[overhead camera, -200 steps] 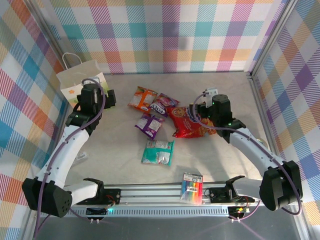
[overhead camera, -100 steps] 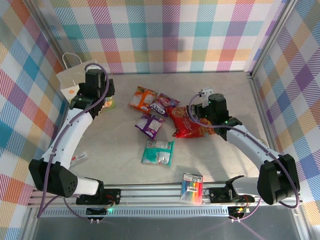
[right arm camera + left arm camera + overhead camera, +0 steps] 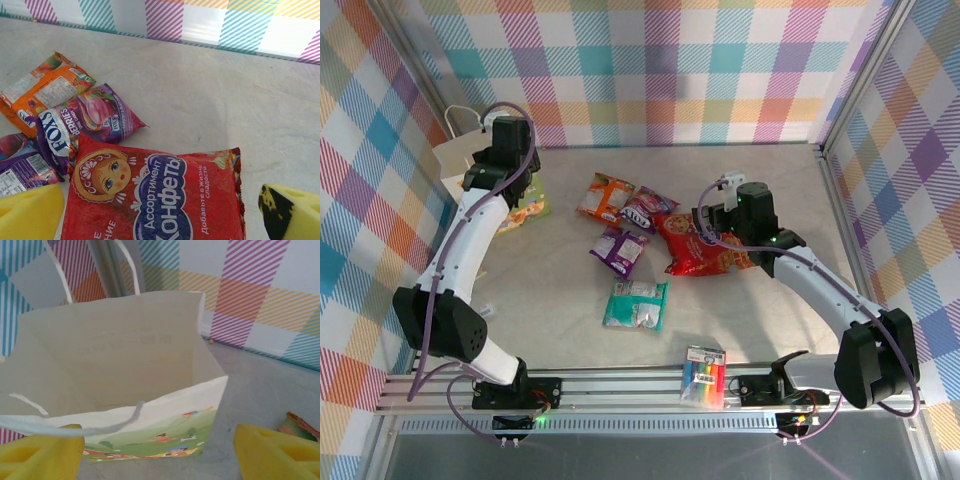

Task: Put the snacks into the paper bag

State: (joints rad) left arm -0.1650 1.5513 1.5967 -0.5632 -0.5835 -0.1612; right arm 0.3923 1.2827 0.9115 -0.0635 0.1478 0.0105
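Observation:
The white paper bag [image 3: 457,158] stands at the back left with its mouth open, its cartoon-printed face [image 3: 165,427] toward me. My left gripper [image 3: 159,455] hangs open over that face, one yellow finger on each side and touching nothing; a white handle [image 3: 75,427] droops across. The snacks lie mid-table: orange [image 3: 605,197], pink-purple [image 3: 645,208], small purple [image 3: 618,248], large red [image 3: 705,245] and teal [image 3: 636,304]. My right gripper [image 3: 160,215] is open just above the red packet [image 3: 155,195], with the pink-purple [image 3: 95,112] and orange [image 3: 42,90] packets beyond.
A rainbow-striped marker pack [image 3: 704,376] lies by the front rail. Plaid walls close in the back and both sides. The bag sits tight in the back left corner. Bare table lies to the right of the red packet.
My left gripper has moved back and up over the bag's mouth, and its jaws have narrowed a little. The bag has not moved. My right gripper has barely moved.

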